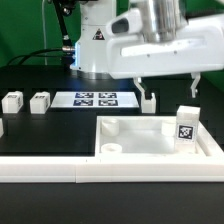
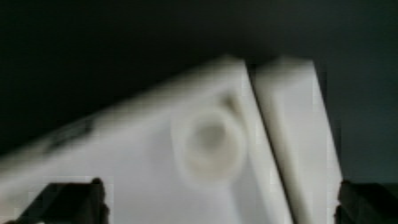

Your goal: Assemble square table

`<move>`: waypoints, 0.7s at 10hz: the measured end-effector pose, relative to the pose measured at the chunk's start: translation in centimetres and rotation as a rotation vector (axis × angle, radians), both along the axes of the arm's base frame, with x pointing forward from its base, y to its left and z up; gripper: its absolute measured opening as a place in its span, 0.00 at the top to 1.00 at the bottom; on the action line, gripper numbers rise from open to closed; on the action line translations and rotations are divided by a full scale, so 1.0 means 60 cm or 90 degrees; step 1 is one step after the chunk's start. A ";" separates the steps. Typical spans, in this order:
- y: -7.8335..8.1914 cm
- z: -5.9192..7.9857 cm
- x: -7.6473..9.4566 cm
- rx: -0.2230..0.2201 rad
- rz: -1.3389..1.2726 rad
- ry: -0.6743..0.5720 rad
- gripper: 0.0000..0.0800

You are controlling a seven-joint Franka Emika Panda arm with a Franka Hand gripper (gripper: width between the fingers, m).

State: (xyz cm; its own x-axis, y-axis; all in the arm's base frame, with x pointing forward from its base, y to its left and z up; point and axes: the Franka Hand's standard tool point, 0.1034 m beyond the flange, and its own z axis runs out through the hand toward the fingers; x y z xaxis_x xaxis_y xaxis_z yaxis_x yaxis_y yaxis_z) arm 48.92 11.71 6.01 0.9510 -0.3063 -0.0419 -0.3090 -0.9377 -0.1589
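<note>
The square table's white slab [image 1: 150, 140] lies at the front of the exterior view, a round socket [image 1: 113, 148] showing at its near-left corner. One white tagged leg [image 1: 186, 123] stands upright at the slab's right side. My gripper [image 1: 170, 96] hangs open just above the slab's far edge, holding nothing. In the wrist view the slab [image 2: 143, 150] and a round socket [image 2: 210, 140] fill the space under my gripper [image 2: 217, 205]. The dark fingertips [image 2: 71, 200] stand wide apart at the frame's corners.
Two loose white legs [image 1: 12, 101] [image 1: 40, 101] sit on the black table at the exterior view's left, a third [image 1: 2, 128] at the edge. The marker board [image 1: 95, 99] lies behind. A long white rail [image 1: 90, 172] [image 2: 294, 120] runs along the slab's front.
</note>
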 end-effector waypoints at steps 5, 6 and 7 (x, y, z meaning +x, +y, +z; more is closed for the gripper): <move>0.002 -0.023 -0.049 -0.039 0.120 -0.029 0.19; -0.002 -0.026 -0.061 -0.032 0.102 0.000 0.19; -0.020 -0.027 -0.090 -0.026 0.040 0.067 0.19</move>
State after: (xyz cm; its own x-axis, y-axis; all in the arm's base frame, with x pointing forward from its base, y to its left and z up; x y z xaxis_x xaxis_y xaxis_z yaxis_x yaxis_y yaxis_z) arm 43.52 10.53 4.37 0.9592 -0.2500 -0.1319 -0.2628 -0.9606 -0.0900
